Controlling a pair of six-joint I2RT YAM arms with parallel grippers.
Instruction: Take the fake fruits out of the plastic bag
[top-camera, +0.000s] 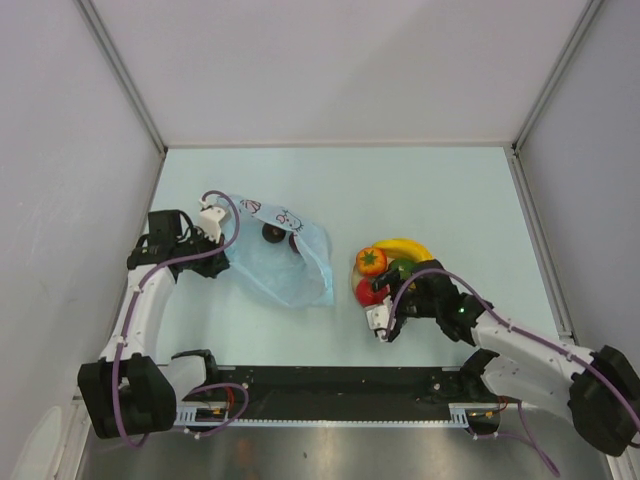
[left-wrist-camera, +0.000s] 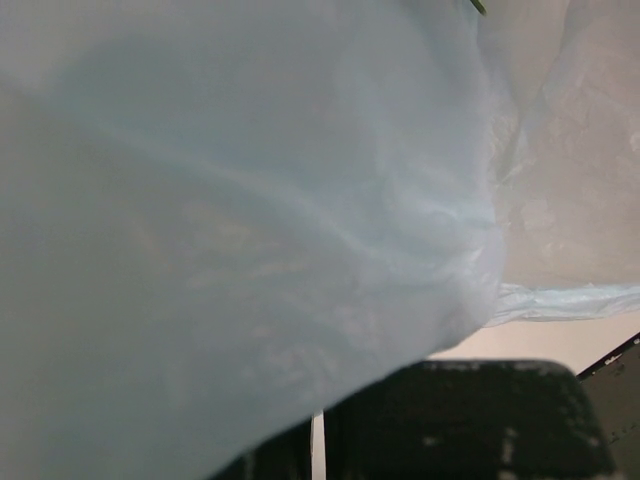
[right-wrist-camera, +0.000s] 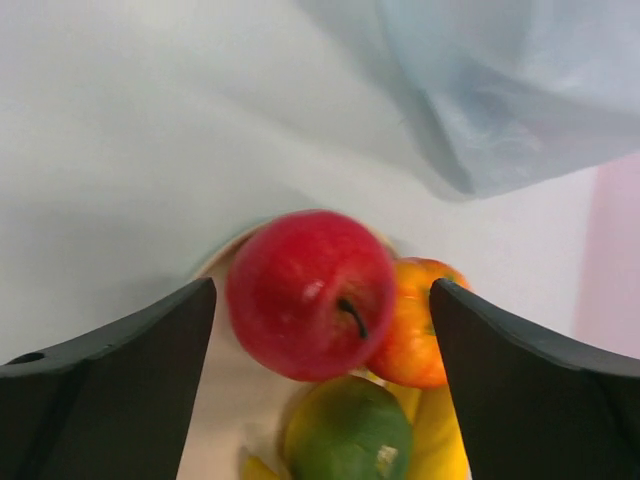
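The light blue plastic bag (top-camera: 285, 262) lies crumpled left of centre, and a dark round fruit (top-camera: 272, 233) shows through its top. My left gripper (top-camera: 212, 222) is shut on the bag's upper left corner; in the left wrist view the bag (left-wrist-camera: 250, 200) fills the frame above my dark fingers (left-wrist-camera: 460, 420). To the right lie a banana (top-camera: 403, 247), an orange-red fruit (top-camera: 371, 261), a green fruit (top-camera: 402, 268) and a red apple (top-camera: 367, 291). My right gripper (right-wrist-camera: 322, 285) stands open around the red apple (right-wrist-camera: 310, 293), which touches neither finger.
The fruits rest on a round tan plate (right-wrist-camera: 225, 390), with the orange-red fruit (right-wrist-camera: 420, 320), green fruit (right-wrist-camera: 348, 430) and banana (right-wrist-camera: 440, 440) packed behind the apple. White walls close in the table on three sides. The black base rail (top-camera: 330, 385) runs along the near edge.
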